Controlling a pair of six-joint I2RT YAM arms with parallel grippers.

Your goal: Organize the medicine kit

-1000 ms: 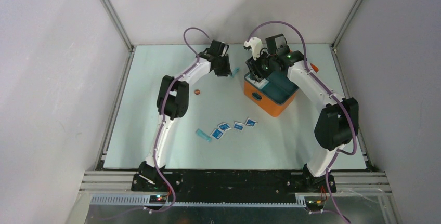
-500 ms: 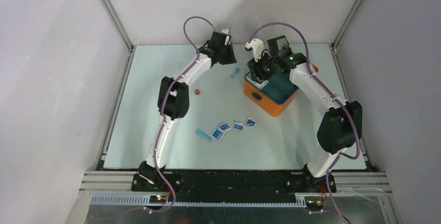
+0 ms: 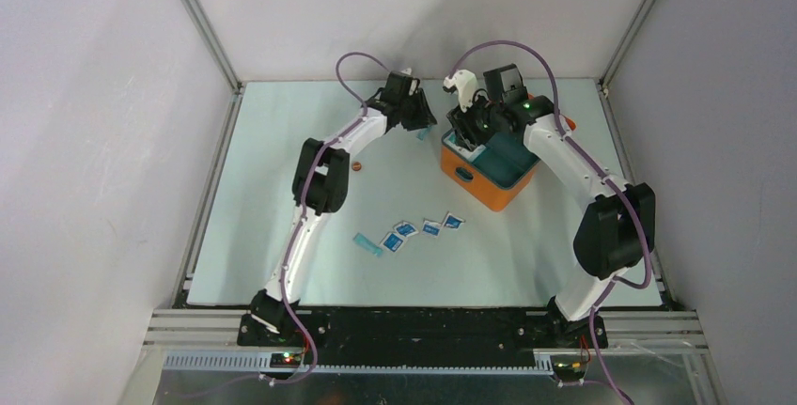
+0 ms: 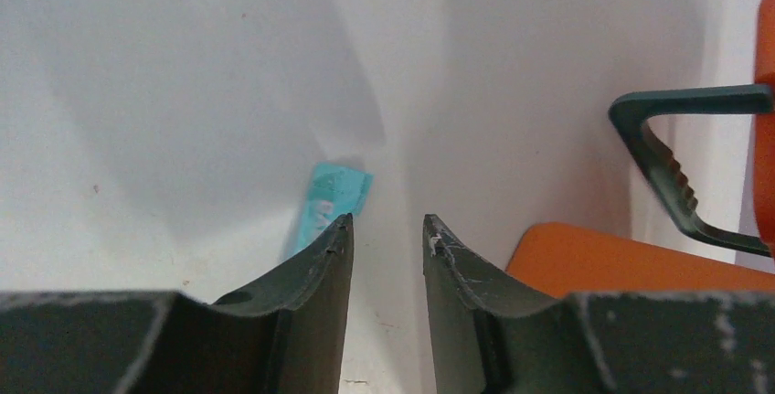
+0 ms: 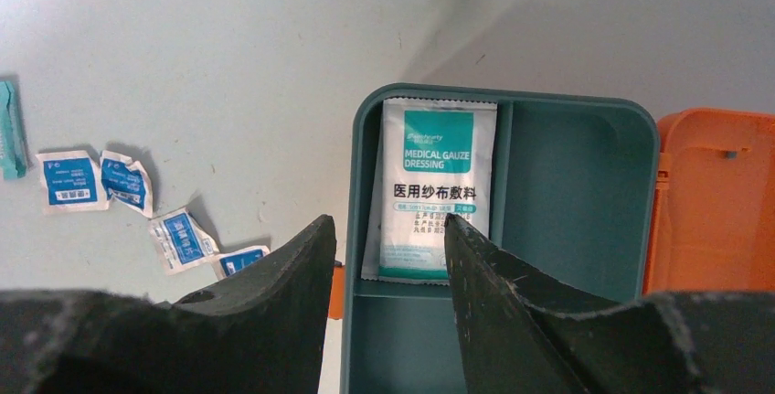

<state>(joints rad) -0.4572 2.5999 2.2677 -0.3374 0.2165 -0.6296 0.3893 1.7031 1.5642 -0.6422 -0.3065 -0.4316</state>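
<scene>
**Fig.** Far half of surface, L to R.

- **Left tool**: jaws slightly spread, nothing betw. them, low over the surface. A teal packet lies flat just outside one finger, not in the gap.
- **Medicine kit**: lid open, sits right of centre near the far edge. A gauze sachet lies in one tray compartment.
- **Right tool**: spread, empty, hovers over the tray.
- **Loose sachets**: lie near the centre.

**Risks, as I judge them:**
- Closing now prob. misses the packet or shoves it off, since it's flat & out of line w/ the gap.
- The two tools are near each other at the kit's far-left corner, so a careless swing could clash them.
</scene>
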